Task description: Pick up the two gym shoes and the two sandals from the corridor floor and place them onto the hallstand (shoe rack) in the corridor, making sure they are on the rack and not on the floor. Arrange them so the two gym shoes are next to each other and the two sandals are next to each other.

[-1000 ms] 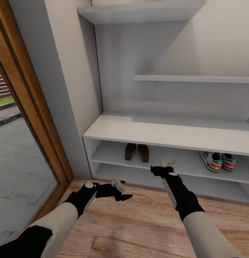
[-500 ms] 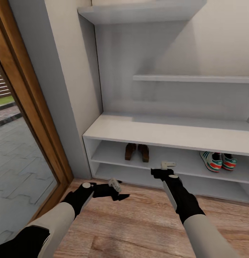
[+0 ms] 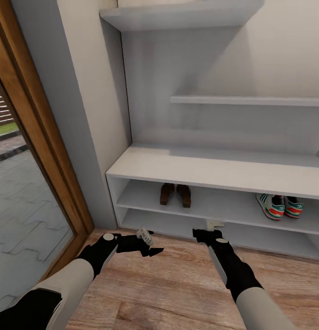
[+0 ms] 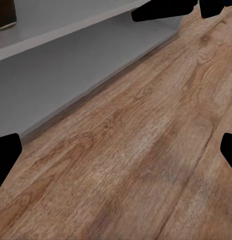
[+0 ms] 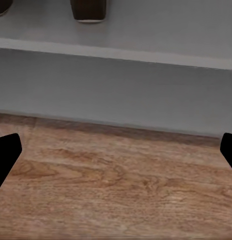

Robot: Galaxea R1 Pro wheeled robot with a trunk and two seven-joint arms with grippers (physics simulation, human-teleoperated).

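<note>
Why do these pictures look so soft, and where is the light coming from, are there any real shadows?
Head view: even, diffuse light, with a soft grey shadow under the pale grey-white hallstand's stepped shelves; the dark brown sandals sit dim in the shelf slot. Left wrist view: the light brown wood-grain floor is smeared, its grain soft. Right wrist view: similarly soft, with black finger shapes at the edges, flat and without detail.

The head camera looks down at the hallstand [image 3: 214,172] from above, while both wrist cameras skim the corridor floor [image 4: 146,165] close up, sharing its lower shelves.
</note>
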